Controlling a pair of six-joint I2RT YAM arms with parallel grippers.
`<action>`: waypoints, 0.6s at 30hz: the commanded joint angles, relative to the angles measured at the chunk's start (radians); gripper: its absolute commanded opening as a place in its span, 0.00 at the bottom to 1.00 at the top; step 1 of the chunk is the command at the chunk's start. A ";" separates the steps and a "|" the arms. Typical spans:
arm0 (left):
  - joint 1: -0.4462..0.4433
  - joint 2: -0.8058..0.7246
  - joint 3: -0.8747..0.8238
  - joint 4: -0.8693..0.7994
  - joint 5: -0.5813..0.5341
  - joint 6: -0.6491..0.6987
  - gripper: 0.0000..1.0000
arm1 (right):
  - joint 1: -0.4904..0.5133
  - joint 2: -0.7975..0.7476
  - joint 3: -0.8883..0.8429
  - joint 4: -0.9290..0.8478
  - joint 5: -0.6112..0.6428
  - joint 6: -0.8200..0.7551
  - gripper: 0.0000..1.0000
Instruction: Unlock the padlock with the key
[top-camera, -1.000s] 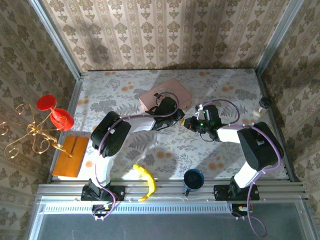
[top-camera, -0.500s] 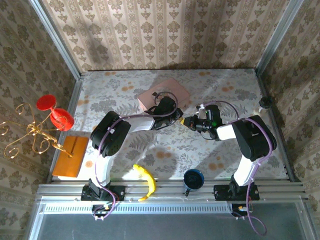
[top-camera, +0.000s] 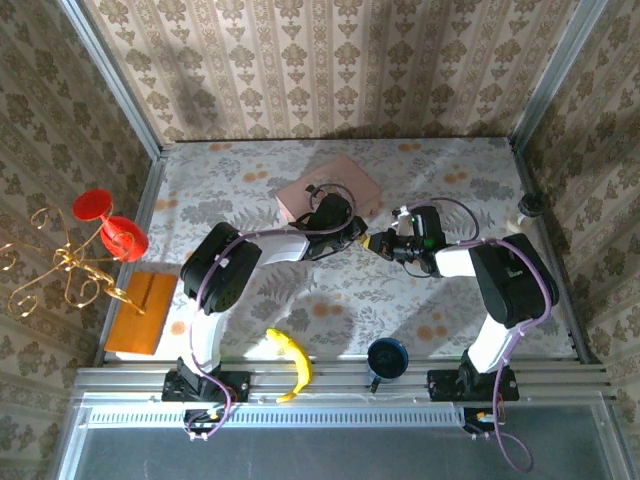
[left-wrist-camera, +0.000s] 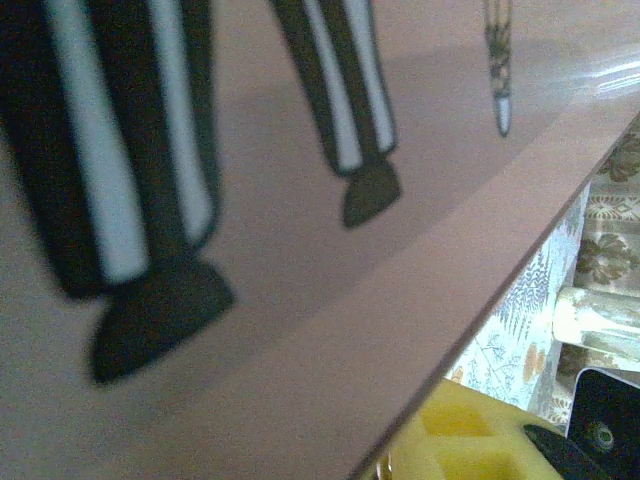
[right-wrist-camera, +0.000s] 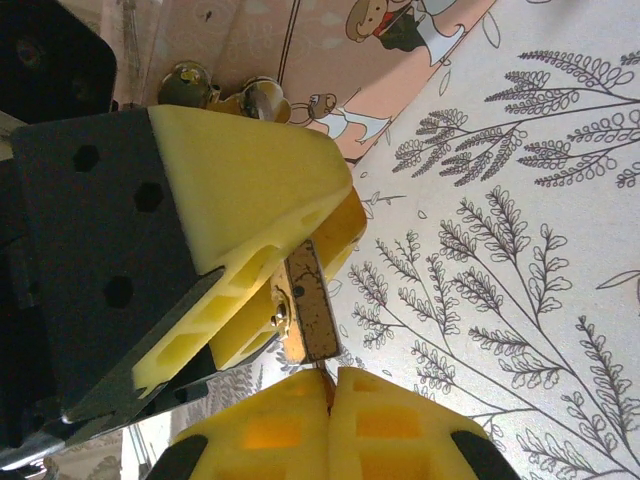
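Note:
The small brass padlock hangs just above the floral table, clamped between the yellow fingers of my left gripper, which is shut on it. Its shiny shackle shows behind those fingers, near the pink picture-lidded box. My right gripper is shut on the key, whose tip meets the padlock's worn underside. In the top view the padlock is a speck between the two grippers, with my right gripper tip to tip with the left. The left wrist view has the blurred pink box lid very close.
The pink box lies just behind the grippers. A banana and a dark blue cup sit near the front edge. At the left are a red goblet, a gold candelabra and an orange wooden block.
My right arm has swung its elbow inward and its wrist has turned, while its fingers stay at the padlock. The left arm has hardly moved.

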 joint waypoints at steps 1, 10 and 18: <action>-0.052 -0.040 -0.017 -0.042 0.187 -0.023 0.00 | -0.008 -0.059 0.080 0.032 0.089 -0.055 0.03; -0.007 -0.068 -0.074 0.021 0.148 -0.058 0.00 | -0.009 -0.103 0.054 -0.060 0.107 -0.093 0.26; -0.004 -0.065 -0.078 0.023 0.129 -0.055 0.00 | -0.009 -0.161 0.007 -0.069 0.115 -0.084 0.37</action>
